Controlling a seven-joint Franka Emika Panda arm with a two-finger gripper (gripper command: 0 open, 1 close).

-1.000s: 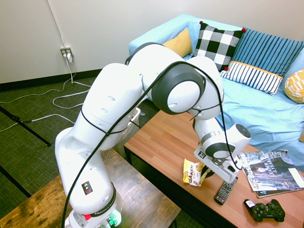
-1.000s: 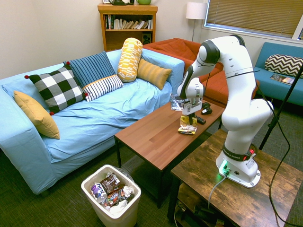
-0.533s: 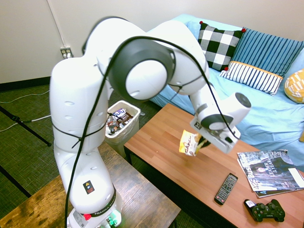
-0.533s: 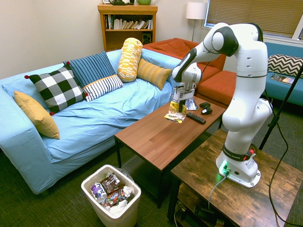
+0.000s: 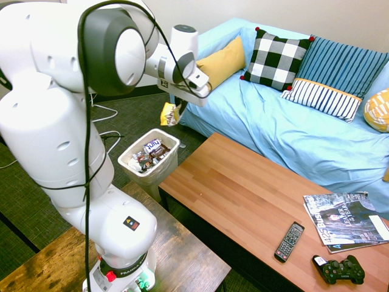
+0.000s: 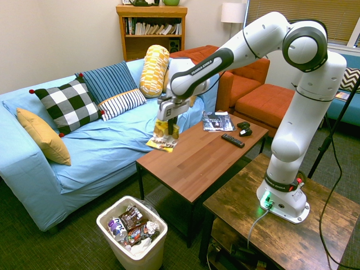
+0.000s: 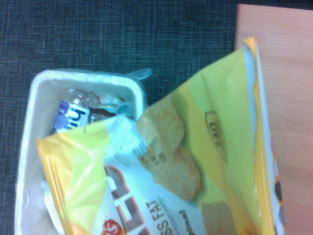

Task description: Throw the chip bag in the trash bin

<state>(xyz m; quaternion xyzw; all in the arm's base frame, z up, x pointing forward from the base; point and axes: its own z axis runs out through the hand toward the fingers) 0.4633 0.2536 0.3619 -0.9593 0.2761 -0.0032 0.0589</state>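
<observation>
Wooden coffee table [image 5: 243, 201] beside blue sofa [image 5: 316, 134]

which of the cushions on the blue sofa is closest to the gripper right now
The plain mustard-yellow cushion at the sofa's end, right beside the gripper holding the yellow chip bag. The black-and-white checked cushion and the striped ones sit farther along.

Quick count from us, working outward from the coffee table [image 6: 197, 160]: one chip bag [image 6: 163, 136], one trash bin [image 6: 133, 251] on the floor by its end, one remote [image 5: 289, 241], one game controller [image 5: 339, 270] and one magazine [image 5: 343, 220] on top. On the sofa [image 6: 112, 146] behind it we count six pillows.
</observation>
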